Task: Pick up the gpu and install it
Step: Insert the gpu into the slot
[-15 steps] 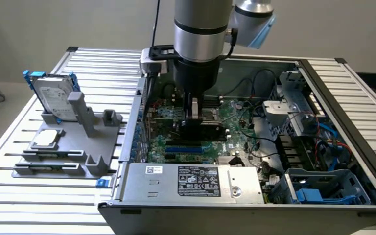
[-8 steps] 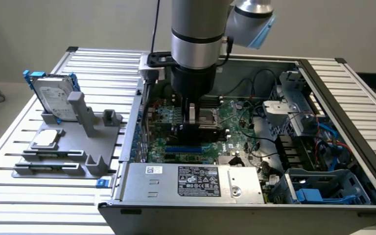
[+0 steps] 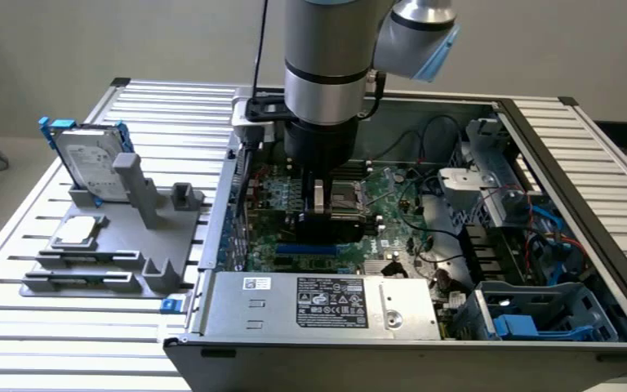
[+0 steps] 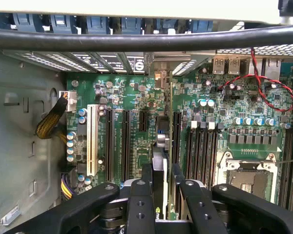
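My gripper [image 3: 329,214] reaches down into the open computer case [image 3: 575,163], over the green motherboard [image 3: 395,196]. It is shut on the gpu [image 3: 331,225], which shows as a dark block between the fingers. In the wrist view the black fingers [image 4: 139,204] clamp the gpu [image 4: 159,163], seen edge-on as a thin card. The card's silver end bracket [image 4: 159,80] points toward the case's rear wall. The card stands in line with the black expansion slots [image 4: 125,141], between two of them. Whether it touches a slot I cannot tell.
Left of the case in the exterior view, a grey fixture [image 3: 128,261] carries an upright silver hard drive [image 3: 88,159] and a small processor chip [image 3: 78,232]. Inside the case are the power supply [image 3: 325,302], a blue drive cage [image 3: 542,314], the processor socket [image 4: 246,178] and red wires [image 4: 263,92].
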